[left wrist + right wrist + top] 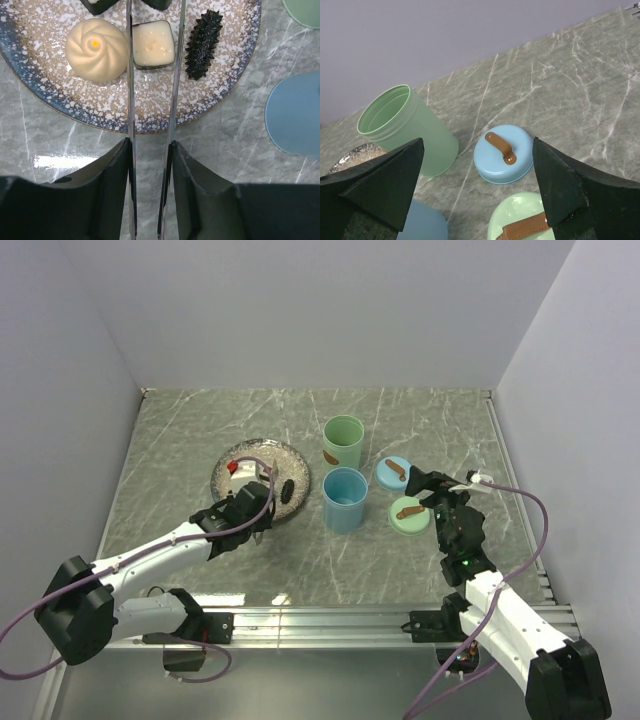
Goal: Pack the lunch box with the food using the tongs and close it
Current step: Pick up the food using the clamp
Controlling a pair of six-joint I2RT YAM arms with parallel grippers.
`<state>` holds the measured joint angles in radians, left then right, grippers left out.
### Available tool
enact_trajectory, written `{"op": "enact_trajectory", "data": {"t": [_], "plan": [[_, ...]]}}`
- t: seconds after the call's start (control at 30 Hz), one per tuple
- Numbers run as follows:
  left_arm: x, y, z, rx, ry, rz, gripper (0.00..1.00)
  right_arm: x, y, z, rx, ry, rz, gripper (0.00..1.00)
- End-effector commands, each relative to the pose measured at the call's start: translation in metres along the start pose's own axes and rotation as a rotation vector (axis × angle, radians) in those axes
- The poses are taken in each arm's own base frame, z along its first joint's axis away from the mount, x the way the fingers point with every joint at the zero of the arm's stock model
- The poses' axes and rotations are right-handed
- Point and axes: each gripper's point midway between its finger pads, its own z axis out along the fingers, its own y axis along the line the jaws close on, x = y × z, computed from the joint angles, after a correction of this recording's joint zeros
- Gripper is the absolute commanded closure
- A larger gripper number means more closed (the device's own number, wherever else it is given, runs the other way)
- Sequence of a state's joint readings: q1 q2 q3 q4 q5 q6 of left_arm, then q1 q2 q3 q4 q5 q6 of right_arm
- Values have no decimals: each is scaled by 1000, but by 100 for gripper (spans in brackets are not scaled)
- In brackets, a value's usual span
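From my remote seat, starting at the left: the left gripper (150, 145) is clamped on the tongs (130, 100), its two black fingers (100, 185) pressing the silver arms from outside; the arms run forward between them and out over the speckled plate (85, 97), which sits on the marbled table (180, 440) in the left half; on the plate, the beige ball (96, 50) lies furthest left, with a small orange dot at the centre of its swirl; just beside it the white-topped cube (153, 44) sits between the two tong arms, which flank its sides closely, though I cannot tell whether they pinch it; right of the tongs lies the dark oblong piece (202, 45), spiky and tilted a little; the overhead view also shows a red-topped cube (233, 468) near the plate's far left rim; moving right, the green canister (343, 443) stands upright and uncovered, with the blue canister (345, 502) just beside it on the near side, also uncovered; further right, the blue lid (502, 155) and green lid (520, 220) rest flat on the table, brown handles up, close together; above them the right gripper (478, 142) hangs with its fingers (385, 180) spread wide, nothing between them.
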<state>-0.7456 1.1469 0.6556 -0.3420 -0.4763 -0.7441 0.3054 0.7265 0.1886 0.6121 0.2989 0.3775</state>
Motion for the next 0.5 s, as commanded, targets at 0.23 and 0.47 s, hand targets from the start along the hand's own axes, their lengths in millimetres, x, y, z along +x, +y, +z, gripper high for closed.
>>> {"op": "enact_trajectory", "data": {"t": [0.23,0.47], "plan": [[-63,-23,-24,75,-175,-59,73,0,2,3,0,-5,-1,4],[-99,-43,-48,168,-252,-66,74,2,-1,6,15,-1,-6,4]]}}
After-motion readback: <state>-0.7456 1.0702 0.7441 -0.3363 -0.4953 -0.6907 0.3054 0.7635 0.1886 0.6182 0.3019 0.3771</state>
